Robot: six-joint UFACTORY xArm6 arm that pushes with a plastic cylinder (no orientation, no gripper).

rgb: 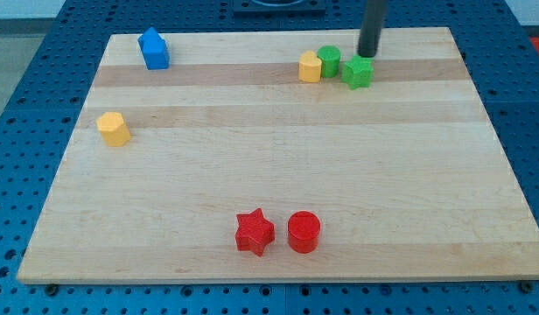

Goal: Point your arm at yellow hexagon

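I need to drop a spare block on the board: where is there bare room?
Bare: the middle, between the yellow hexagon and the red star with the red cylinder; also the right side. Crowded: top, where yellow block, green cylinder and green star cluster beside my tip.

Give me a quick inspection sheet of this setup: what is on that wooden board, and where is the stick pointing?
Surface: wooden board, pale planks, flat.
Job's things: two yellow blocks. One yellow block at the view's top, touching a green cylinder; another yellow block alone at the view's left. Which is the hexagon cannot be told.
Clutter: green star beside the cylinder; two blue blocks at top left; red star and red cylinder side by side at the bottom.
Grippers: none; my tip sits just above the green star, right of the top cluster.
Cables: nothing seen.
Surroundings: blue perforated table around the board.
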